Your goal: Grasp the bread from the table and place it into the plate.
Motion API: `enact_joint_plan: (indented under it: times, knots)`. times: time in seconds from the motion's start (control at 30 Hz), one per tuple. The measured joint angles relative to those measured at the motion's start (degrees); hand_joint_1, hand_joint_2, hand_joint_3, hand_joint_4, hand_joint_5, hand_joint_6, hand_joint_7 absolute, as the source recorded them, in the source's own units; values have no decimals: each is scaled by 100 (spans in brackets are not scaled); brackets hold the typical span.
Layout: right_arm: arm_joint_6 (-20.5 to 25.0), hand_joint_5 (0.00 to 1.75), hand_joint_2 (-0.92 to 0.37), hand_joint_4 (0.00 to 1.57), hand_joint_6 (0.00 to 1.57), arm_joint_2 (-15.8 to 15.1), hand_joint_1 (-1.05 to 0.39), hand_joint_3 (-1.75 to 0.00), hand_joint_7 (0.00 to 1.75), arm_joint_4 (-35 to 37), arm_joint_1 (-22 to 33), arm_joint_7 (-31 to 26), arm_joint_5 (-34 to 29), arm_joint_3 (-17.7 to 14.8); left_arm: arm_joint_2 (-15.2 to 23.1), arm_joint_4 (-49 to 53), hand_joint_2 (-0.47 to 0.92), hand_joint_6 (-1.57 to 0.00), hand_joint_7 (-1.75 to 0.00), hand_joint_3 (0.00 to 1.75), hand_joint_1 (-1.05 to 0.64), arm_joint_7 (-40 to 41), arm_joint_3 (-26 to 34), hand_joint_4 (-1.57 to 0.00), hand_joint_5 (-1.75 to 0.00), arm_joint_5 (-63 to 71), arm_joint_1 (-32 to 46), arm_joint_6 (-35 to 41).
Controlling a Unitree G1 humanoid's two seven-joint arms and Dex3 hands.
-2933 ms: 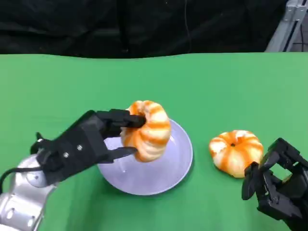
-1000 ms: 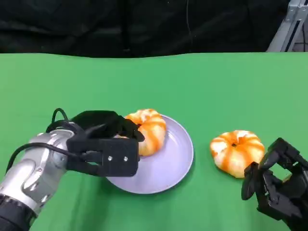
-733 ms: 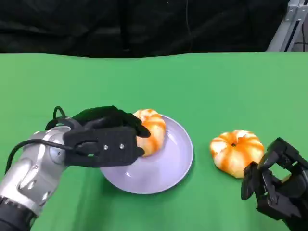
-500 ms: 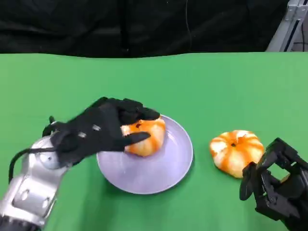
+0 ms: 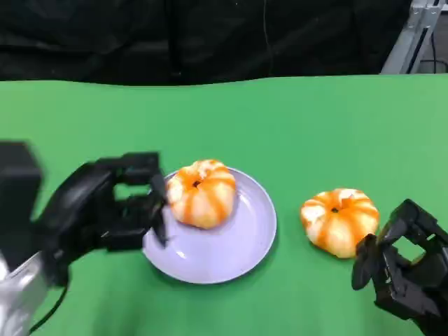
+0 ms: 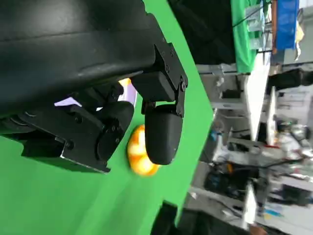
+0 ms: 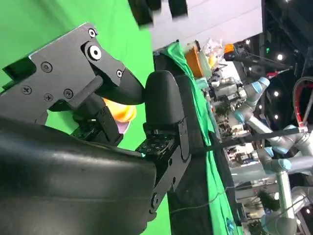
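Fingers of the left hand nearly closed, empty, just beside the plate's left rim. Bread lies on the plate. Right hand hovers at the tabletop corner, fingers curled on nothing, near a second bread.

The left robot hand at the lower left of the head view is matte black, made of blocky angular segments, and blurred; a silver forearm with a thin black cable looping beside it sits in the bottom left corner. The right robot hand at the lower right is black too, with squared, boxy links. In the wrist views each hand shows a smooth rounded black shell, flat black plates studded with small round screws, and rounded, glossy fingertips.
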Motion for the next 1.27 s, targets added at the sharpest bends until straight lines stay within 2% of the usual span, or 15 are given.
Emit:
enact_joint_plan:
  times: [0.17,0.33,0.47,0.6,0.77,1.03,1.27]
  knots:
    - [10,175,-45,89,68,-7,-16,-127,165,-1,-24,2,0,5,100,-199,67,-81,-175,133,7,-78,312,-97,-175,-384,651,22]
    - [12,175,-46,89,68,-8,-16,-127,166,19,-33,1,-2,-10,178,-157,63,-81,-175,145,10,-246,521,-99,-175,-516,1080,-230]
    - [14,175,-45,90,68,-23,-16,-128,165,100,-78,21,4,-32,191,147,64,-79,-175,140,13,-425,627,-95,-175,-579,1200,-663]
    - [9,175,-45,90,69,-27,-16,-128,165,201,-125,89,23,-97,136,431,63,-80,-175,135,15,-454,521,-96,-175,-275,1261,-1420]
    - [8,175,-44,89,67,-26,-16,-128,168,219,-128,88,8,-107,-89,577,63,-82,-175,133,18,-334,267,-96,-175,186,1317,-2248]
    - [-12,175,-47,88,68,-7,-14,-126,166,219,-95,115,-4,-52,-92,768,63,-83,-175,134,19,-303,242,-98,-175,181,1322,-2566]
    - [-45,175,-46,90,67,22,-14,-128,171,212,-38,118,-78,13,-90,800,57,-84,-175,141,17,-305,242,-99,-175,161,1365,-2672]
